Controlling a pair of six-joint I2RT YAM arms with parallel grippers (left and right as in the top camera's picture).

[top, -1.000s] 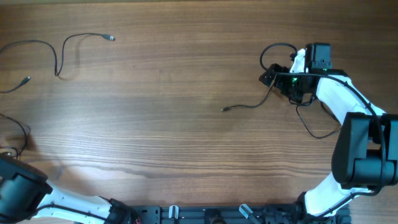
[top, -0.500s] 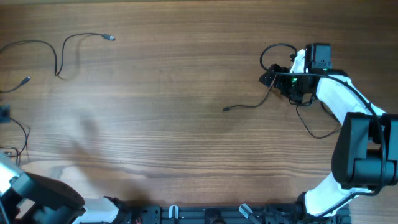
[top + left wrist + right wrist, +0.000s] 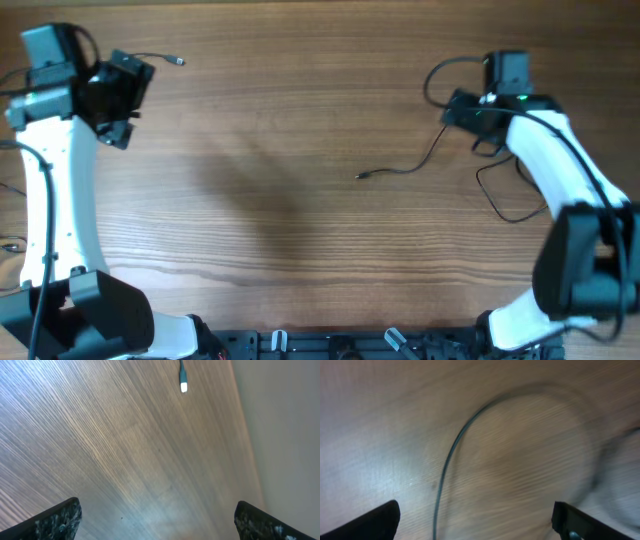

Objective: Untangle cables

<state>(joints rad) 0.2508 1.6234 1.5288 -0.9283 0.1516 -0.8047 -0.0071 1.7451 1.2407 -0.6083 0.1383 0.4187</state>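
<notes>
A thin black cable (image 3: 400,168) lies right of centre, its small plug end (image 3: 360,176) pointing left. It runs up under my right gripper (image 3: 458,108) and loops beside the right arm (image 3: 510,205). In the right wrist view the cable (image 3: 451,455) curves across the wood between the wide-open, empty fingers (image 3: 475,515). Another cable's silver plug (image 3: 178,61) shows at the far left, just right of my left gripper (image 3: 125,82). The left wrist view shows that plug (image 3: 183,385) ahead of the open, empty fingers (image 3: 157,512). The rest of this cable is hidden under the arm.
The wooden table (image 3: 280,200) fills the overhead view. Its far edge (image 3: 250,455) runs close to the left gripper, with a pale wall beyond. A thicker arm cable arcs (image 3: 440,72) by the right wrist. The arm bases stand along the near edge.
My left arm has swung from the near left corner up to the far left, over the left cable. My right gripper has shifted slightly toward the far edge. The centre plug end stayed put.
</notes>
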